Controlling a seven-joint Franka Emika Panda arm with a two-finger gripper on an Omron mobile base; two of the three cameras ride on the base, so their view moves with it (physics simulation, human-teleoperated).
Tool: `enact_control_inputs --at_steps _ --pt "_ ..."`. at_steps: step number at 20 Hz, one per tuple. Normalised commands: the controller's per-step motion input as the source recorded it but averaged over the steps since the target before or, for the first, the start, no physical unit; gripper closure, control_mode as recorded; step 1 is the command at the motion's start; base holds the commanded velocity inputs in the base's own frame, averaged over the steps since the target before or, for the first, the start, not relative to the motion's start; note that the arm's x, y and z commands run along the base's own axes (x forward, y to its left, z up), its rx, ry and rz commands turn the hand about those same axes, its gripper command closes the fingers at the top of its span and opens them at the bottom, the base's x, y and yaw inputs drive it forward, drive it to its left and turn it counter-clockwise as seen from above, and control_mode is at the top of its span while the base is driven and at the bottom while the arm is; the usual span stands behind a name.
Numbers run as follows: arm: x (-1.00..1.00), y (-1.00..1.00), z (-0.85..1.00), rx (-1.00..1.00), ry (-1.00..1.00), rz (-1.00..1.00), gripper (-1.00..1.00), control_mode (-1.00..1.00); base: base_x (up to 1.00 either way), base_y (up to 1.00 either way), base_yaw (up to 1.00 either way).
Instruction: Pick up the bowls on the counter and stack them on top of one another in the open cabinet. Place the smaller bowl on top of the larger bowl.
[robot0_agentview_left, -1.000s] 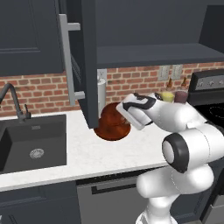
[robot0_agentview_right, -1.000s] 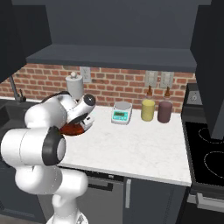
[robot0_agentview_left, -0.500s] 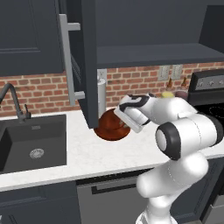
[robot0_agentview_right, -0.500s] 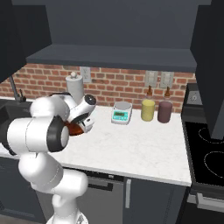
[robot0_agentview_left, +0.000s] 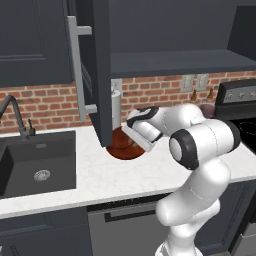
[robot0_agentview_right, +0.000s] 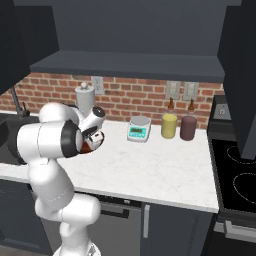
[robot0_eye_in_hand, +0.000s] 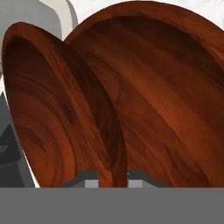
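Hand view puts us right over two glossy reddish-brown wooden bowls: the narrower smaller bowl (robot0_eye_in_hand: 57, 113) sits on the left, its rim running down between our two dark fingertips (robot0_eye_in_hand: 89, 178), and the wider larger bowl (robot0_eye_in_hand: 170, 96) spreads behind and to the right of it. Our two-finger gripper (robot0_eye_in_hand: 112, 177) has its jaws set narrow, one tip on each side of the small bowl's rim, so we read it as clamped on that rim. The small bowl's edge overlaps the large one; we cannot tell if they touch.

Left base view shows our gripper (robot0_agentview_left: 134, 131) low over the white marbled stone counter (robot0_agentview_left: 100, 175), just beside the lower edge of the open dark charcoal cabinet door (robot0_agentview_left: 102, 75) with its long silver bar handle (robot0_agentview_left: 75, 65). A reddish-brown bowl (robot0_agentview_left: 125, 147) lies on the counter under the hand, partly hidden by it. A white cylindrical canister (robot0_agentview_left: 116, 107) stands just behind, against the red brick wall. The black sink (robot0_agentview_left: 35, 162) is set into the counter, well apart to the left.

Right base view has our hand (robot0_agentview_right: 92, 135) near a sliver of bowl (robot0_agentview_right: 91, 147). Further right stand a white kitchen scale (robot0_agentview_right: 138, 129), a yellow jar (robot0_agentview_right: 169, 125) and a dark purple jar (robot0_agentview_right: 188, 127).
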Motion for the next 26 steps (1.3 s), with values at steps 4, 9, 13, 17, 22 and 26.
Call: enact_control_inputs --at_steps 4,9,13,17,22,26 --pt "0.21 0.06 -0.04 0.00 0.00 0.00 1.00 -1.00 0.00 0.00 0.00" --pt "-0.09 -0.15 0.04 0.00 0.00 0.00 -1.00 -1.00 0.00 0.00 0.00" --pt "-0.35 -0.46 0.45 0.05 -0.01 0.00 -1.00 -1.00 0.00 0.00 0.00" --pt "-0.34 -0.50 0.66 0.07 -0.02 0.00 -1.00 -1.00 0.00 0.00 0.00" --pt "-0.12 -0.45 0.07 -0.02 0.09 0.00 -1.00 -1.00 0.00 0.00 0.00" --pt "0.03 -0.02 -0.23 -0.09 0.09 0.03 -1.00 -1.00 0.00 0.00 0.00"
